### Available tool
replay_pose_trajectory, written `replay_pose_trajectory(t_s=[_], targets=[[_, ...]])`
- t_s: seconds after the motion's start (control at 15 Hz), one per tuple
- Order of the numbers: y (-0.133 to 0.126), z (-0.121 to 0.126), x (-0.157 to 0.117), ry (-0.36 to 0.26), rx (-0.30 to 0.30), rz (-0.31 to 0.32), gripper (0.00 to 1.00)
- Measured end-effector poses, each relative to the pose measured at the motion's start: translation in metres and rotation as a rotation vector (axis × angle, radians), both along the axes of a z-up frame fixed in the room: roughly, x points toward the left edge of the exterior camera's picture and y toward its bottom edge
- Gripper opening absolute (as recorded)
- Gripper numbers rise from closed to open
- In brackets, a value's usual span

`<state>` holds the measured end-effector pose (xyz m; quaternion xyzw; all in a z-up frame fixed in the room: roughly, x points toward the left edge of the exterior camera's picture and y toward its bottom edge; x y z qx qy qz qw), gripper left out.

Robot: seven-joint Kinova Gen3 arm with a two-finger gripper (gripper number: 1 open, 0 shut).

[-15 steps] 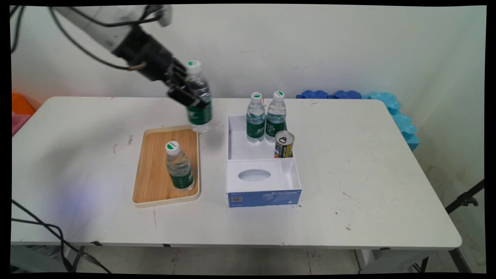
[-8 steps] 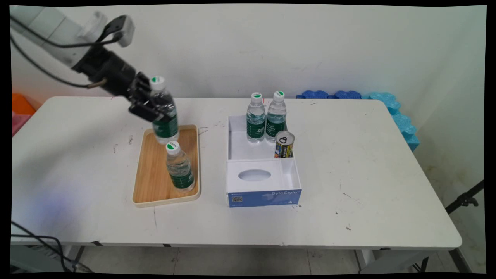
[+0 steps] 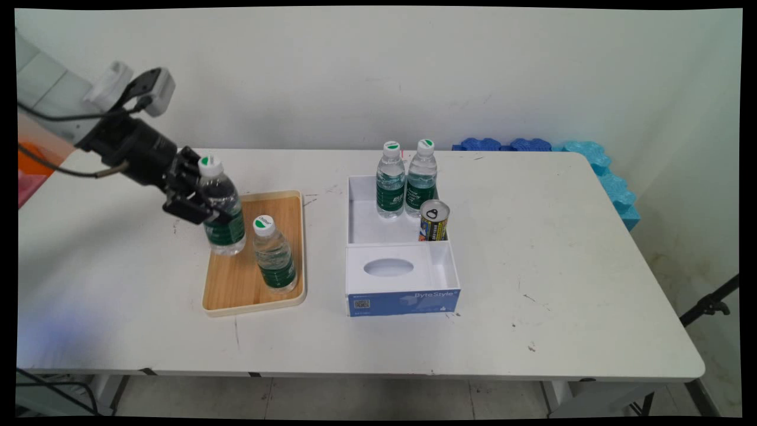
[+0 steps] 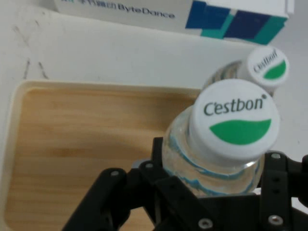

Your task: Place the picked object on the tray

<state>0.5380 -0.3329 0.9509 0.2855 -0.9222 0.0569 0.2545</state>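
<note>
My gripper (image 3: pixel 204 204) is shut on a water bottle (image 3: pixel 221 210) with a white-and-green cap and green label, held upright over the left side of a wooden tray (image 3: pixel 236 278). Whether its base touches the tray I cannot tell. In the hand view the held bottle (image 4: pixel 226 139) fills the lower right between the black fingers, above the tray (image 4: pixel 91 144). A second water bottle (image 3: pixel 273 254) stands on the tray just right of the held one, and its cap (image 4: pixel 268 66) shows behind the held bottle's cap.
A white and blue open box (image 3: pixel 402 278) sits right of the tray, holding two water bottles (image 3: pixel 390 180) (image 3: pixel 421 177) and a can (image 3: pixel 433 220) in its far compartment. Blue foam pieces (image 3: pixel 591 160) lie at the table's far right corner.
The gripper has carried the bottle leftward and down, from above the tray's far right corner to low over the tray's left side beside the standing bottle.
</note>
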Motion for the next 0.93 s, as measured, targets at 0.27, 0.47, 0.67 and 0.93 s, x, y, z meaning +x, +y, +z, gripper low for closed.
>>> replay_pose_trajectory(t_s=[0.27,0.47,0.67,0.93], targets=[[0.013,-0.018,-0.001,0.001,0.006,-0.011,0.0],[0.02,-0.034,-0.004,0.0,0.005,-0.017,0.0],[0.023,-0.048,-0.008,-0.001,0.002,-0.015,0.0],[0.023,-0.064,-0.011,-0.01,-0.005,0.002,0.0]])
